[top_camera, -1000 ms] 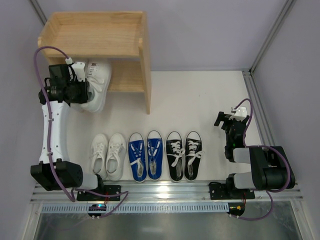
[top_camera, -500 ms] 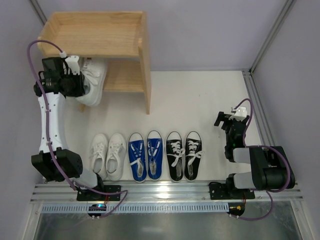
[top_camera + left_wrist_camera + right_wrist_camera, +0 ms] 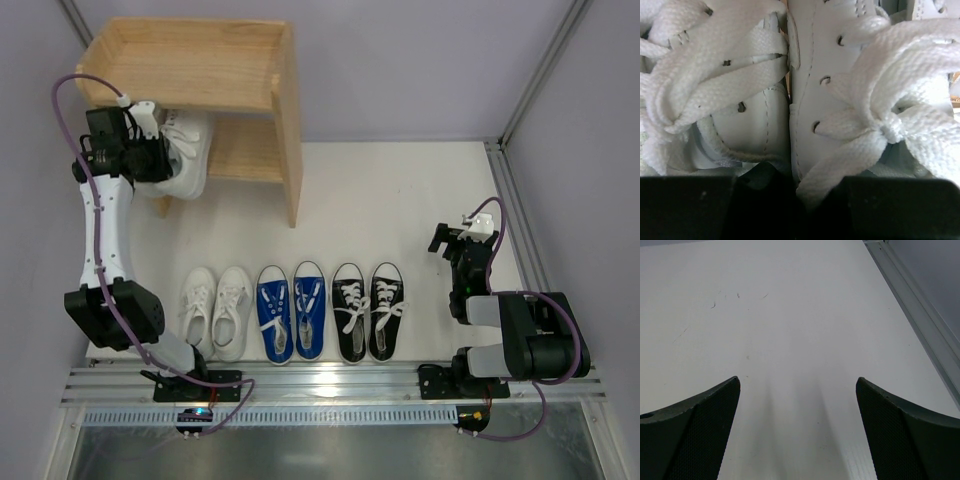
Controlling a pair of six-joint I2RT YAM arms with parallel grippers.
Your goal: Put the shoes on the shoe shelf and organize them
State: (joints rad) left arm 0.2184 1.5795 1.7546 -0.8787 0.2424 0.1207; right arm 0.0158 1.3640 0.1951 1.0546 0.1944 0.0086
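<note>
At the shoe shelf's (image 3: 180,62) lower left end, the left pincer (image 3: 160,155), narrowed, holds a white pair (image 3: 188,160). Before it on the desk (image 3: 400,190) wait another white pair (image 3: 215,310), the blue pair (image 3: 292,310) and the black pair (image 3: 367,310), unshelved. The right pincer (image 3: 797,382) gapes, empty.

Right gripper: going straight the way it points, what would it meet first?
The way looks free: ahead of the open right gripper lies only bare table, the metal rail off to the side. Tilted down, it would likely meet the table first.

Purple cables (image 3: 58,100) trail the white left arm (image 3: 100,250) and the black, mesh-padded right claw (image 3: 797,380).
</note>
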